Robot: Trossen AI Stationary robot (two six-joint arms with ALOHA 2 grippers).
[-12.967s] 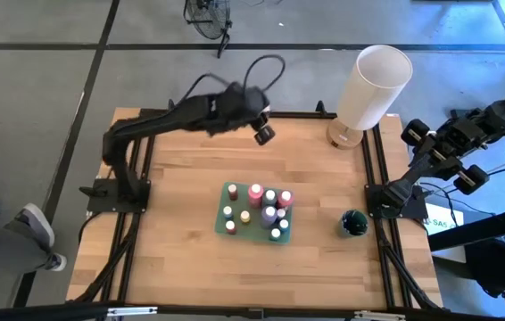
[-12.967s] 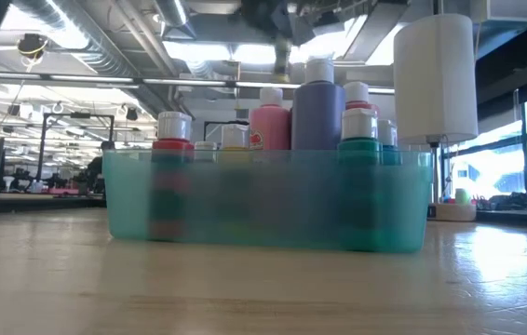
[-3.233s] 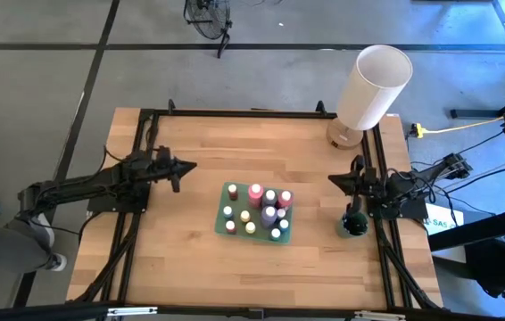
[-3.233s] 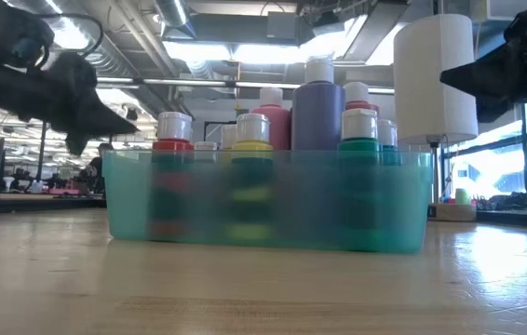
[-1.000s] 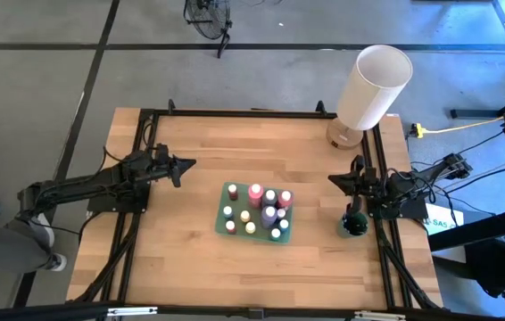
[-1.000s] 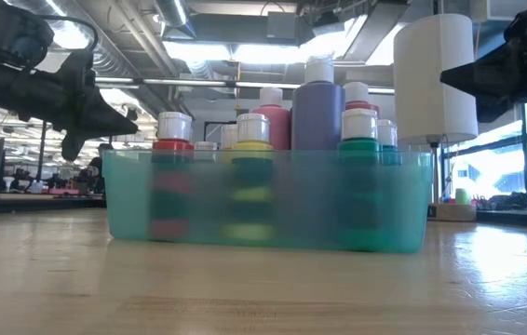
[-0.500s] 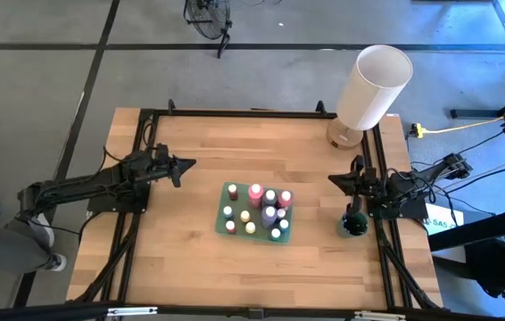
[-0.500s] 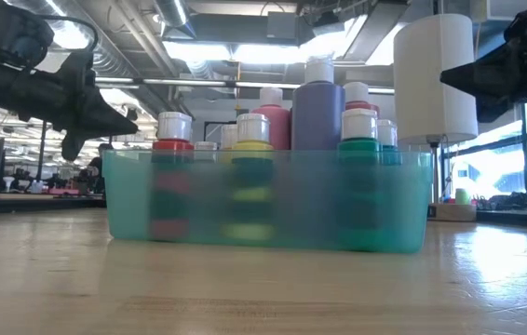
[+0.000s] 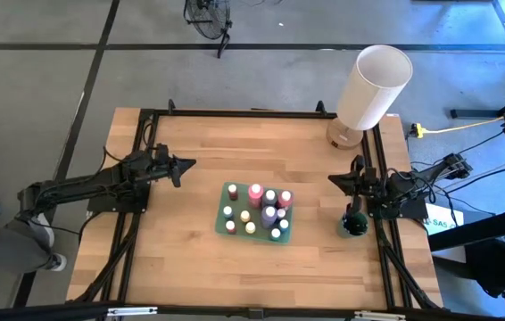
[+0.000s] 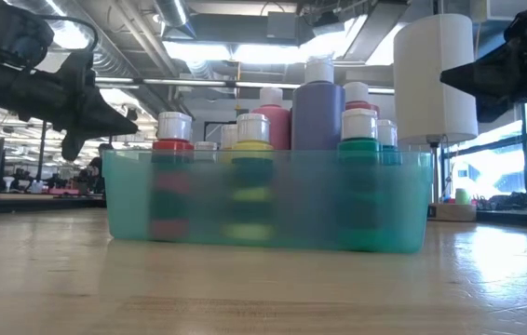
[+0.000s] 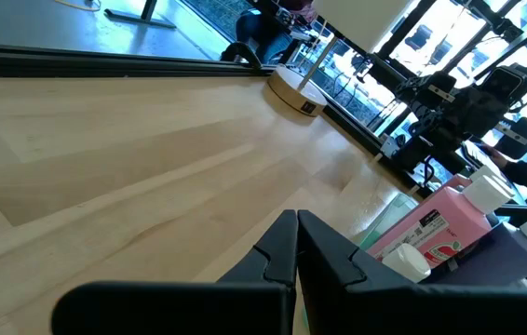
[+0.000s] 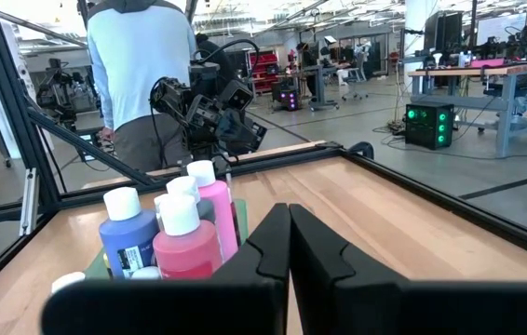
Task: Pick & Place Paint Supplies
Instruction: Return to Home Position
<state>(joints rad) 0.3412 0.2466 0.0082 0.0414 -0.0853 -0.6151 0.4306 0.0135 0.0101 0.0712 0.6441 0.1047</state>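
about a dozen small paint bottles [image 9: 269, 214] stand upright in the light green bin [image 9: 220, 218] at the middle of the table [image 9: 181, 245]. low view shows red, yellow, pink, purple and green ones with white caps behind its translucent wall. left gripper [image 9: 190, 163] hangs over the table's left part, well apart from the bin, tips aimed toward it, fingers pressed together on nothing. right gripper [image 9: 331, 177] sits at the right edge, also pinched closed and empty. dark green cup [image 9: 352, 223] stands just beside the right arm's base, contents too dark to tell. big white cylinder [image 9: 373, 82] at the far right corner. person [image 12: 142, 56] in a light blue top stands beyond the table.
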